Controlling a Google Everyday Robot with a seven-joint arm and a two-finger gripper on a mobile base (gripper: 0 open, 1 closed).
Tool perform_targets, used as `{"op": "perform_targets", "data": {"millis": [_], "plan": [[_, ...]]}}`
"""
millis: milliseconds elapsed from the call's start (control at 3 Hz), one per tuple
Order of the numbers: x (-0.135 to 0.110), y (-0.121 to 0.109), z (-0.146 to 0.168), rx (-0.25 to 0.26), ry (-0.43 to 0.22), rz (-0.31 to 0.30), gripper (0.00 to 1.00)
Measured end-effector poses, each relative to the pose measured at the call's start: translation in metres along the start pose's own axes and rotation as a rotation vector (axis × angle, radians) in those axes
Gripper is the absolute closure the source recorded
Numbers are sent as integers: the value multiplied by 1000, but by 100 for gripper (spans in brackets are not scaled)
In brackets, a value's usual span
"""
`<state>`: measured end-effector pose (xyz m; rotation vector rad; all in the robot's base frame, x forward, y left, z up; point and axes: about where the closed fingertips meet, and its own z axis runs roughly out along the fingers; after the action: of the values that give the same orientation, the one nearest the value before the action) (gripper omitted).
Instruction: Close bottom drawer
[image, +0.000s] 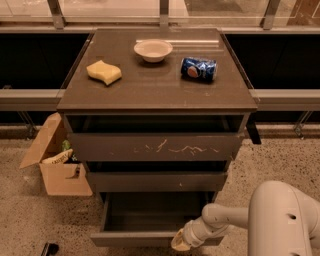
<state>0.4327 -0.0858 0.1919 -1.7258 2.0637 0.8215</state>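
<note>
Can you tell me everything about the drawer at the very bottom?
The bottom drawer is dark grey-brown, with a plain flat front and no handle. It is the lowest of three and stands pulled well out, and its shallow box shows nothing inside. The robot's tool sits at its front edge, right of the middle.

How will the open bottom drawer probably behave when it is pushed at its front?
The bottom drawer looks empty, so it is probably light and easy to slide. The gripper sits right of centre at its front, so it may skew slightly.
</note>
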Motion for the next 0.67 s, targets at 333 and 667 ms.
{"op": "perform_targets", "data": {"millis": [333,667], "plan": [[0,0,0,0,0,0,20],[0,0,0,0,0,0,0]]}}
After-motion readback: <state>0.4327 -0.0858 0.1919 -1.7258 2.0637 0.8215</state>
